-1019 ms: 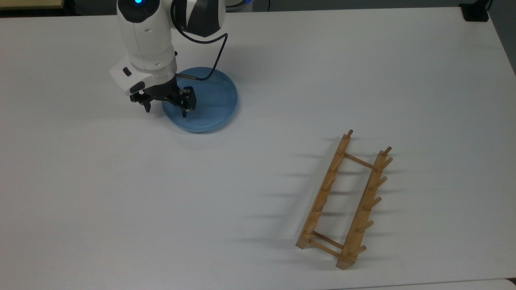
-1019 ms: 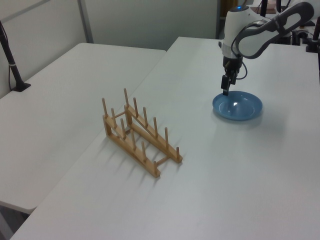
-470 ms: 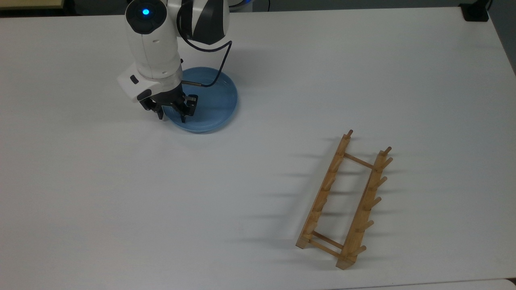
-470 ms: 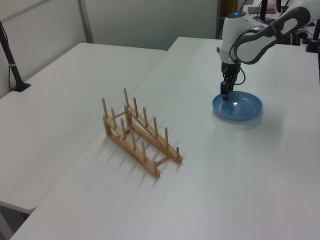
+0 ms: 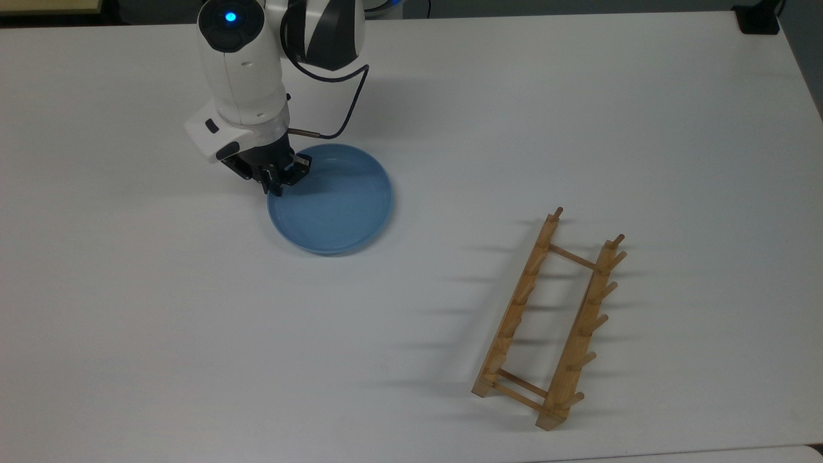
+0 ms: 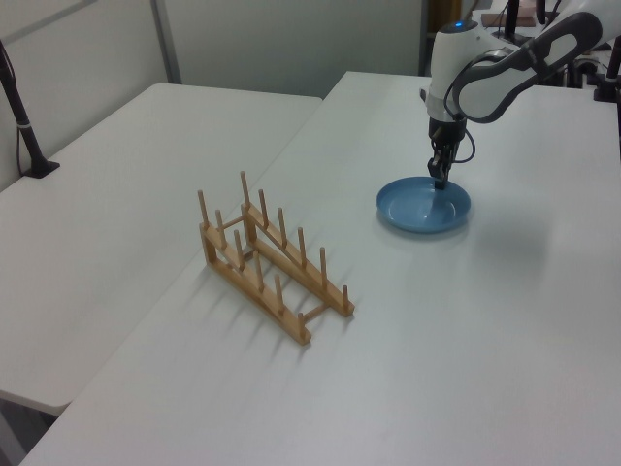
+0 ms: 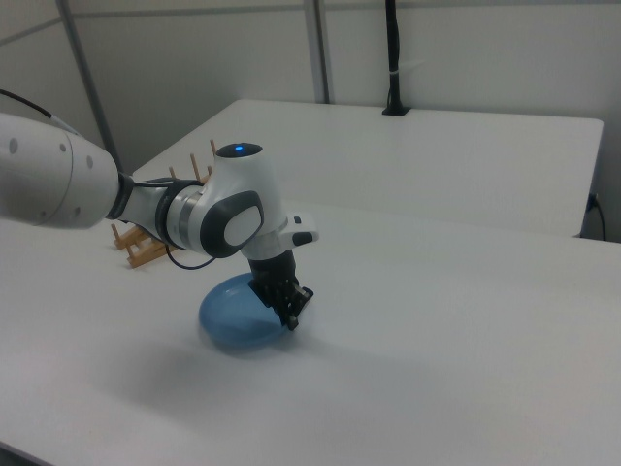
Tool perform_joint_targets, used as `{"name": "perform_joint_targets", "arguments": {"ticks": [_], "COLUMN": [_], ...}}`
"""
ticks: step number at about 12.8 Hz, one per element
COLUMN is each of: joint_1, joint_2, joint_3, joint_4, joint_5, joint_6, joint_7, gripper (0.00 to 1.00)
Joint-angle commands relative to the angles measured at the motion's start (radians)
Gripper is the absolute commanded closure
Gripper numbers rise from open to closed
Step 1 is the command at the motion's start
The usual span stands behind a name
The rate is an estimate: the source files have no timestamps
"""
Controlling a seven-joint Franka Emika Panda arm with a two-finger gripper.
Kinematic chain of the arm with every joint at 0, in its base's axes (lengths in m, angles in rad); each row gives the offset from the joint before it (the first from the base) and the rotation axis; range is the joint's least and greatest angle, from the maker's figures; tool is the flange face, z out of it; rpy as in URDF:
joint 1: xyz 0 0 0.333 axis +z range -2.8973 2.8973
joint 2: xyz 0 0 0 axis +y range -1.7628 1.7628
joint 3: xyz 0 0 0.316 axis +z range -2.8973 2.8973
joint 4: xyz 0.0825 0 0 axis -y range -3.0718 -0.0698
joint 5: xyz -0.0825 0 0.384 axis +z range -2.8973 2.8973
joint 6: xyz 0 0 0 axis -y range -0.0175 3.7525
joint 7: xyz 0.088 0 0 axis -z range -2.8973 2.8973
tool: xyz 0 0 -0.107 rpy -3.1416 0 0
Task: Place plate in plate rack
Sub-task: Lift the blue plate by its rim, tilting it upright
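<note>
— On the white table (image 5: 193, 321), top view first: where's the gripper (image 5: 278, 181)?
— At the plate (image 5: 331, 199), on its upper-left rim as the top view shows it. Fingers pinched together on that rim, so it's grasping the plate.
— Plate rack (image 5: 550, 321)?
— Well apart from the gripper, toward the top view's lower right. Flat on the table, two rails, pegs up, nothing in it.
— Left view?
— Gripper (image 6: 441, 178) comes straight down onto the far edge of the plate (image 6: 423, 206). Plate spreads out toward the camera from the fingertips. Rack (image 6: 270, 254) sits well away from the gripper, toward the left view's lower left.
— Is the plate lifted?
— Can't tell; it looks close to the table (image 6: 466, 340).
— Right view?
— Gripper (image 7: 290, 312) clenched on the plate's (image 7: 238, 313) near rim, the blue disc lying to the right view's left of the fingers. Rack (image 7: 146, 243) partly hidden behind the arm (image 7: 209, 216), beyond the gripper, to the right view's left.
</note>
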Motion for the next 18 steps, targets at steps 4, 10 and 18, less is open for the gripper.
{"name": "perform_joint_targets", "arguments": {"ticks": [4,10,18], "joint_1": [0.000,-0.005,-0.003], "joint_2": [-0.026,-0.096,-0.173], "joint_3": [0.001,0.037,0.122], "joint_4": [0.019,0.050,0.186], "joint_5": [-0.003,0.011,0.059], "joint_6": [0.010,0.012,0.027], "joint_7": [0.014,0.022,0.135], "gripper": [1.00,1.00,1.00]}}
